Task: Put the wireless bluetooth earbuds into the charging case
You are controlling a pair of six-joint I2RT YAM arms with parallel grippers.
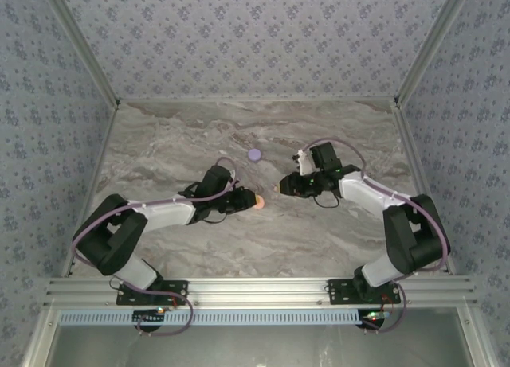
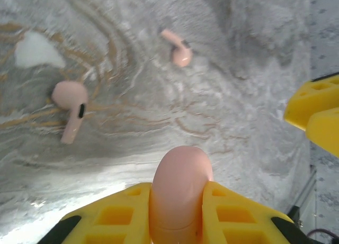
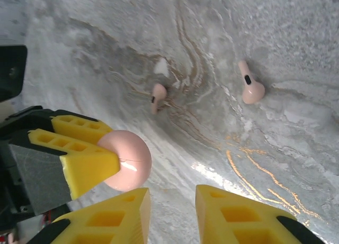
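Left wrist view: left pincer [image 2: 179, 190] was clamped on the charging case [image 2: 181, 167], a smooth pink rounded shell held edge-on between the yellow jaws. Its lid looked closed. The right wrist view showed a fine seam on the dome and no gap. The case was held clear of the worktop [image 2: 238, 96]. Right pincer [image 3: 172, 195] stood open with nothing between its jaws, tips near the case and facing the left pincer over mid-worktop.

Both wireless bluetooth earbuds lay loose on the marble, apart from each other, neither in the case. The near earbud [image 2: 70, 107] lay off to the left, stem pointing toward the camera. The far earbud [image 2: 179, 48] lay further out. Top external view showed a lilac disc [image 1: 254, 154] alone beyond both pincers, untouched.

Risks, as judged:
- The shell is slick and curved, so any push on the lid could twist it or squirt it out of the left jaws.
- If the lid is indeed shut, nothing can go in until it is opened.
- The earbuds are small and rounded, so an off-centre pinch could skid or flick one across the marble.
- The pincers are working close together, so the fingers could knock each other or the case.
- A bud set in turned the wrong way would not seat in its socket.
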